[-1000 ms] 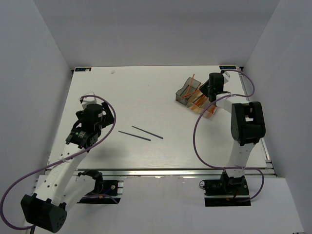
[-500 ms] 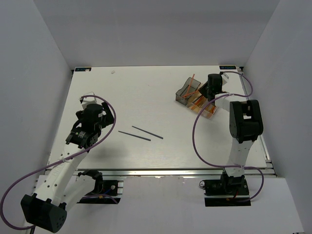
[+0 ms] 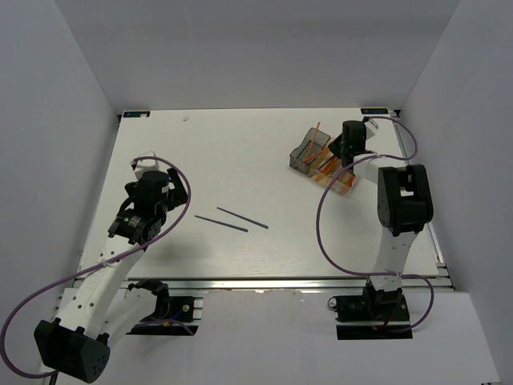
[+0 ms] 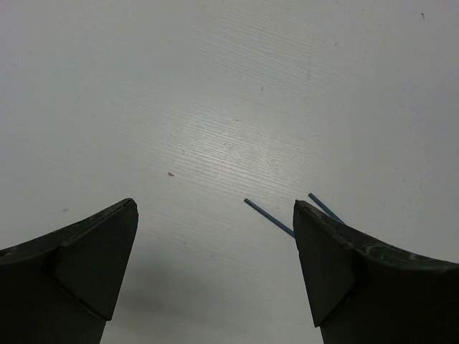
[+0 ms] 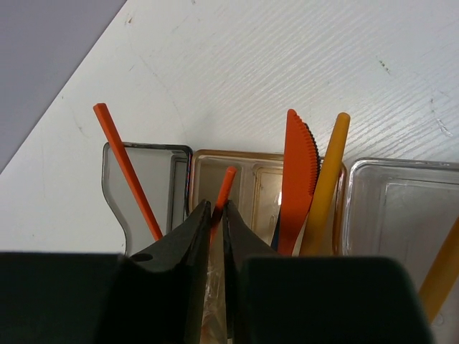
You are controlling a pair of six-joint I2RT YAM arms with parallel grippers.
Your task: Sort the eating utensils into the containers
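The containers stand in a row at the back right: a smoky grey bin (image 5: pixel 172 179), an amber bin (image 5: pixel 251 179) and a clear bin (image 5: pixel 401 201). My right gripper (image 5: pixel 216 209) hangs over the amber bin, shut on a thin orange stick (image 5: pixel 226 179) that pokes up between its tips. Another orange stick (image 5: pixel 128 168) leans in the grey bin. An orange knife (image 5: pixel 297 172) and a yellow handle (image 5: pixel 327 179) stand in the amber bin. Two dark blue-grey sticks (image 3: pixel 218 221) (image 3: pixel 242 217) lie mid-table. My left gripper (image 4: pixel 215 209) hovers open left of them, holding nothing.
White walls close in the table on three sides. The bins (image 3: pixel 322 159) sit near the back right corner. The purple cable of the right arm (image 3: pixel 322 216) loops over the table's right side. A yellow utensil (image 5: pixel 441 272) leans in the clear bin.
The right jaws have narrowed onto the orange stick over the amber bin. The right wrist shifted slightly toward the back. The left arm and the two dark sticks have not moved.
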